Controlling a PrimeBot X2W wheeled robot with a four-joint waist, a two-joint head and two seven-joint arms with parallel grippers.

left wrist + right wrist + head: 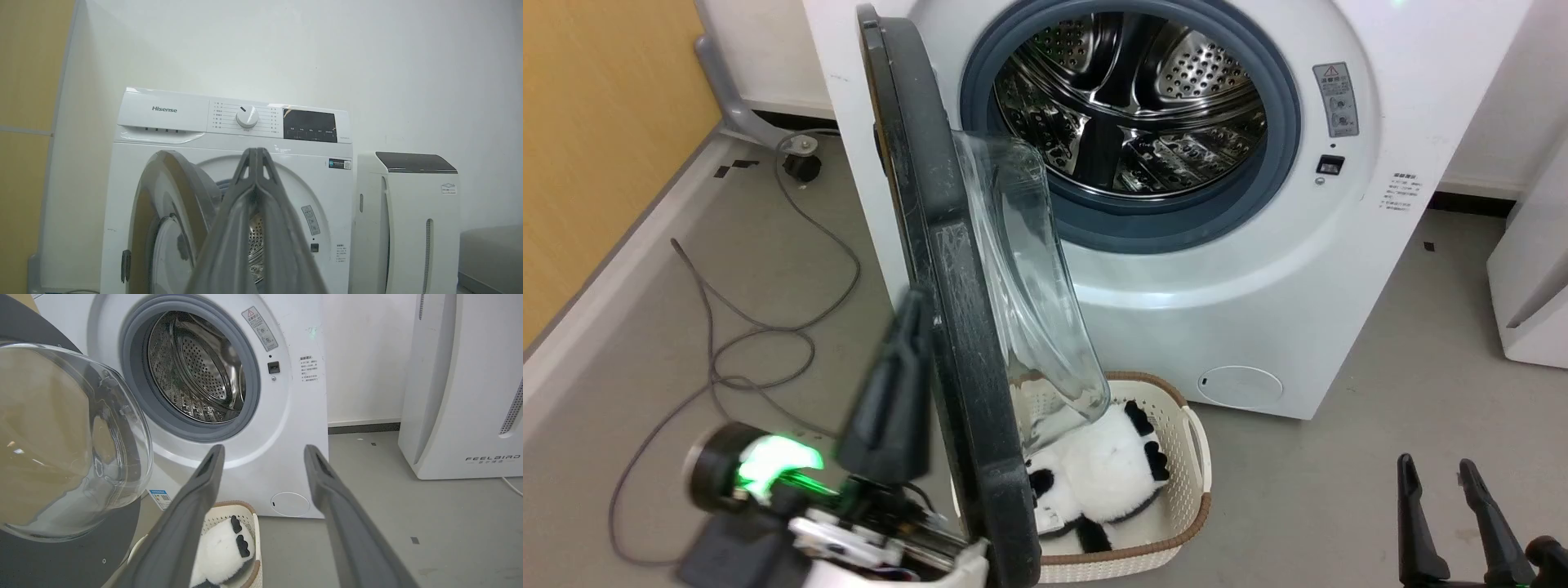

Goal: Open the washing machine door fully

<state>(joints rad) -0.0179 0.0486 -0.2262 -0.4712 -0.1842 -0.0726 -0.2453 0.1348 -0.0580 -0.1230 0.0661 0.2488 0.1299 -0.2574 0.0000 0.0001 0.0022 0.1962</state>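
The washing machine door [947,327] stands swung out to the left of the white machine [1258,269], edge-on to the head view. Its black rim runs down the picture and its clear glass bowl [1029,302] bulges to the right. The steel drum [1131,98] is exposed. My left gripper [913,310] is shut with nothing between its fingers and sits close beside the rim's outer left side; contact cannot be told. In the left wrist view its fingertips [255,155] are pressed together, right of the door [163,220]. My right gripper [1441,474] is open at the lower right, apart from the door [69,437].
A white woven basket [1188,457] with a panda plush [1111,474] sits on the floor under the door's glass bowl. Cables [727,343] trail over the floor at the left. A white appliance [461,396] stands to the right of the machine.
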